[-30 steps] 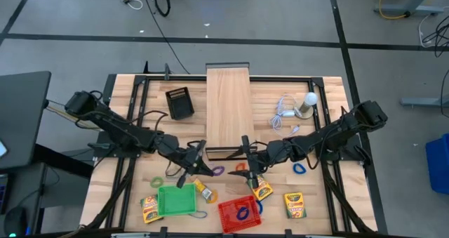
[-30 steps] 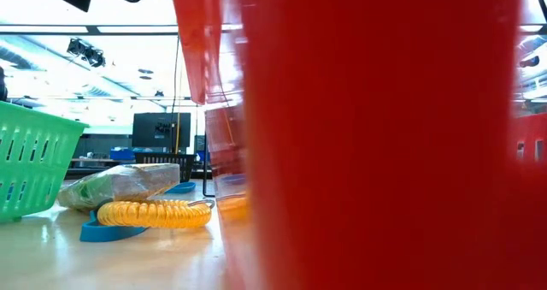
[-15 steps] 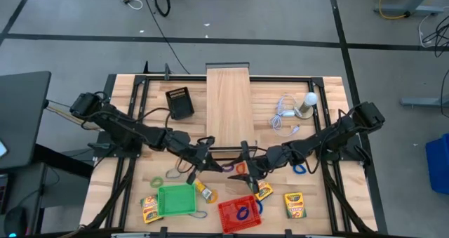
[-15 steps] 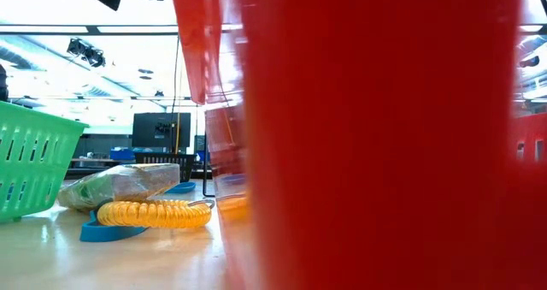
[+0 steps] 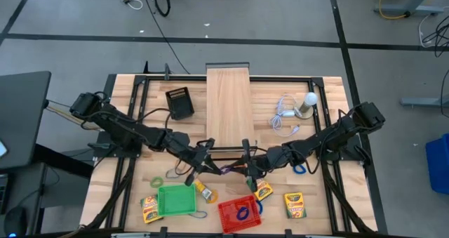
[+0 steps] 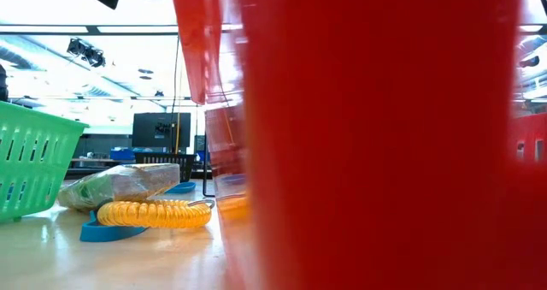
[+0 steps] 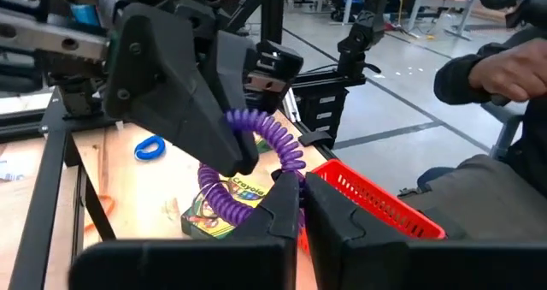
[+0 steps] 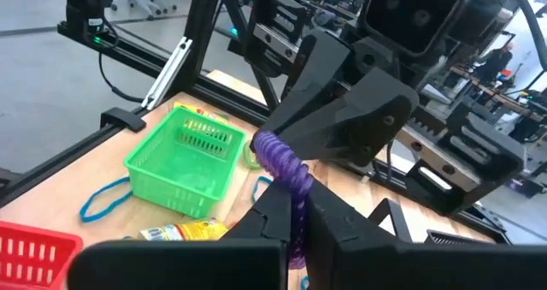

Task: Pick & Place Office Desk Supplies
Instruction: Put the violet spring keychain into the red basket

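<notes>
A purple coiled loop hangs above the table's middle, just in front of the long wooden box. My left gripper comes at it from the left and my right gripper from the right, tip to tip, both shut on it. In the left wrist view the coil runs from my own fingers to the right arm's fingers. Crayon boxes lie flat near the front edge. A blue loop and a green loop lie on the boards. My left gripper pinches one stretch of the purple coil between its two fingers, coming nearly level from the table's left. The loop is lifted clear, and part of it sags below the fingers. My right gripper pinches another stretch of the same coil between its two fingers, coming nearly level from the table's right. The coil rises from them toward the left arm's fingers, clear of the table.
A green basket and a red basket holding a blue loop stand at the front; the red one's wall fills the low view. A yellow coil lies beside it. A black basket and a white bulb sit farther back.
My left gripper has carried the purple loop toward the table's right, up to my right gripper. My right gripper has shut on the loop, so both now hold it above the table.
</notes>
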